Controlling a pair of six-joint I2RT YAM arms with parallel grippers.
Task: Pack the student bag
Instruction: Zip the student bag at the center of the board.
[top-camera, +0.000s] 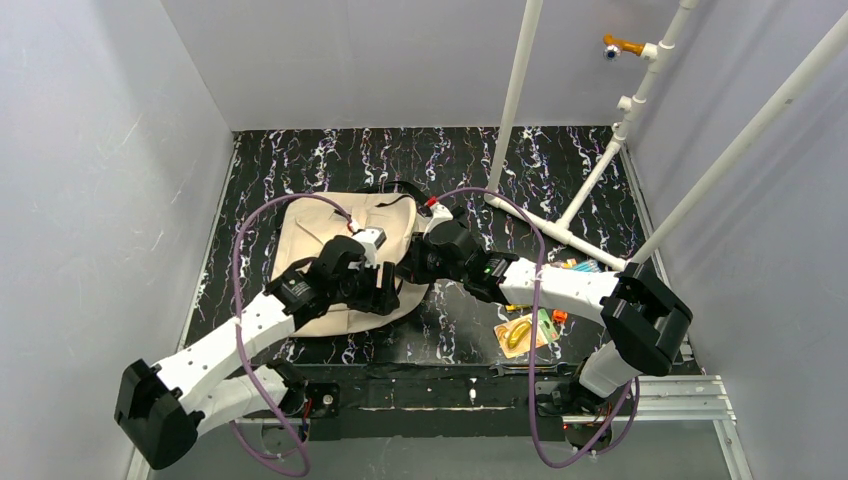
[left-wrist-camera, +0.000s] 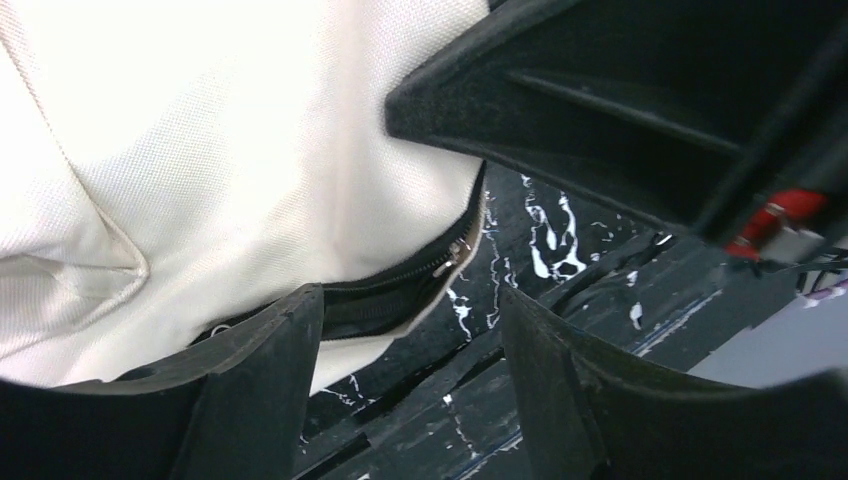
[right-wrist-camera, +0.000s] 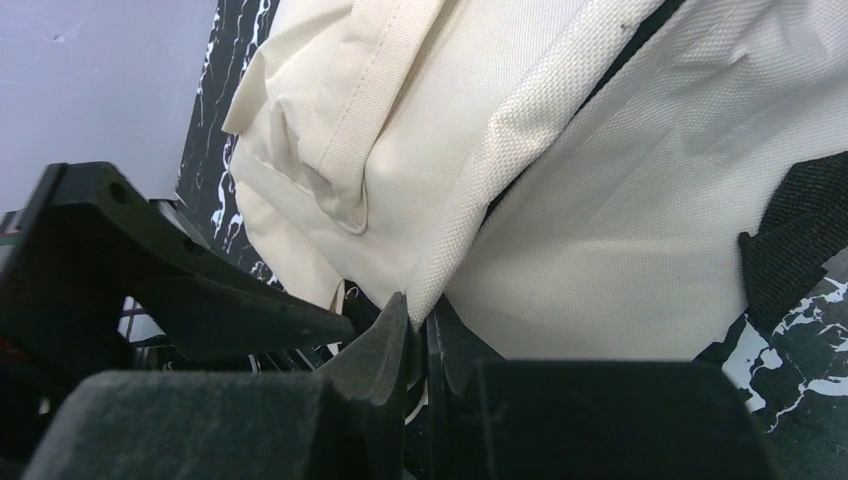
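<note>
Left tool (left-wrist-camera: 410, 400): we see two black, matte, hard-plastic jaws with moulded ribs. They stand well apart with a wide gap and hold nothing. We cannot tell whether the left jaw touches the cloth just beyond its tip.

Right tool (right-wrist-camera: 415, 345): its black wedge-shaped jaws are narrow, almost together. They are pinched on a thick woven hem of the student bag (right-wrist-camera: 600, 230), which runs down between them.

Student bag: it is soft beige canvas with a coarse, visible weave, creased into loose folds and stitched seams. It lies slumped on the surface directly under and ahead of both tools. The left tool is over its near right edge and the right tool at its right side.

Zip (left-wrist-camera: 440, 262): fine metal teeth on dark tape curve along the bag's edge, just beyond the gap of the left tool.

Strap (right-wrist-camera: 800, 230): black ribbed webbing lies to the right of the right tool, against the beige cloth.

Surface (top-camera: 300, 160): it is flat, glossy and black, with white and purple marbled veins. It shows past the left tool's jaws and all around the bag.

Colourful books (top-camera: 525, 333): these are thin, flat and printed. They lie well to the right of the right tool, apart from the bag.

Pipe frame (top-camera: 515, 100): smooth white round tubes stand beyond the right tool, farthest off.
</note>
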